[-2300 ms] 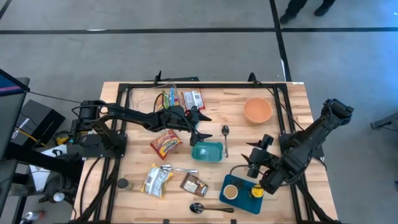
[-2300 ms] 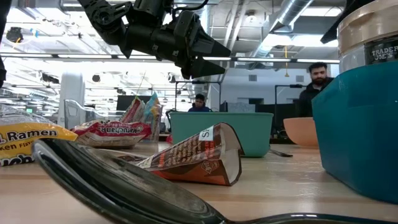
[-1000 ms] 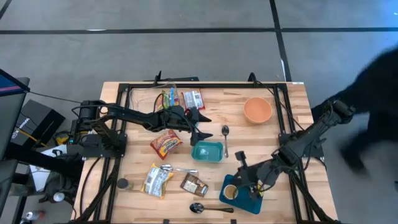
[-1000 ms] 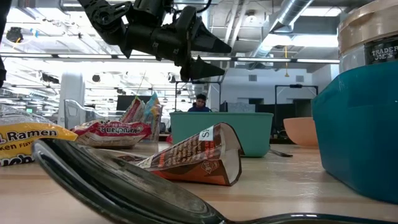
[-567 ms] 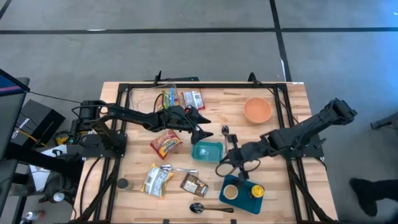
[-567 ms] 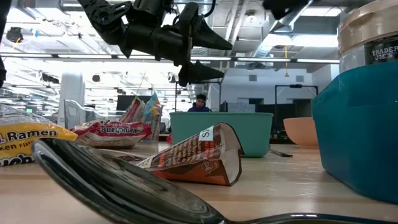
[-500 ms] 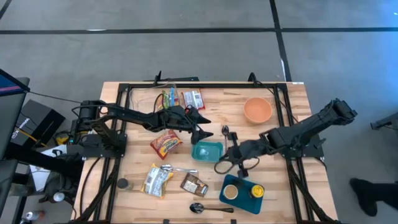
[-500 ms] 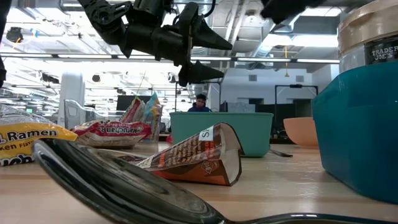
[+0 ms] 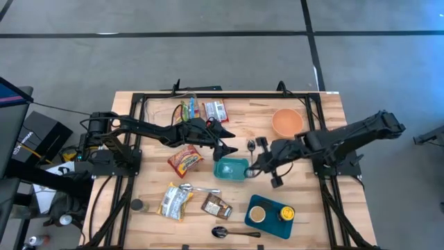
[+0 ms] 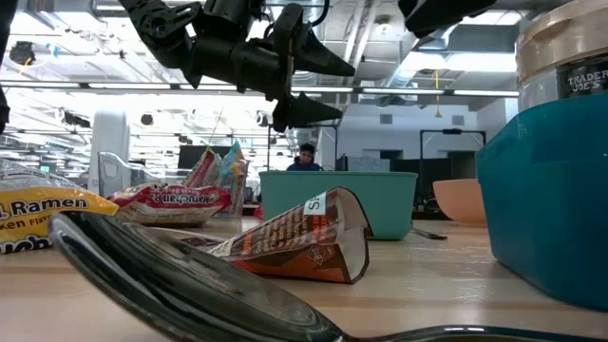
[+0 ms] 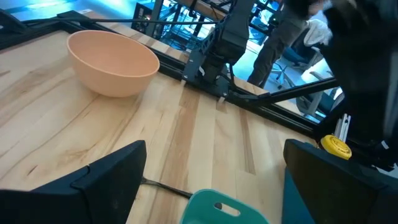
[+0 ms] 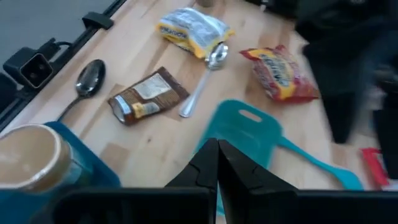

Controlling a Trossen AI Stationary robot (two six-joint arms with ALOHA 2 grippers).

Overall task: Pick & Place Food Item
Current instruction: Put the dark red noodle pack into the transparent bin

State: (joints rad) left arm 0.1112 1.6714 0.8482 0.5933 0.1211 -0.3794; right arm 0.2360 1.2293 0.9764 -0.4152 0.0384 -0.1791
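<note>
left gripper (image 9: 223, 141) hovers spread wide just behind the teal container (image 9: 231, 169), empty; right gripper (image 9: 267, 162) pinched closed beside it, probably drawing back.

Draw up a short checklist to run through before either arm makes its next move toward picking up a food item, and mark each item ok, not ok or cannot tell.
1. Left gripper open and empty, above the table: ok.
2. Right gripper ready to grasp: not ok; its fingers are shut with nothing between them.
3. Teal rectangular plastic container free from above: not ok; the right gripper hangs over its right edge.
4. Red crinkled snack packet lying flat and unobstructed beside the container: ok.
5. Clearance between the two grippers, both close to the container: cannot tell.
6. Which food item is the target: cannot tell.
</note>
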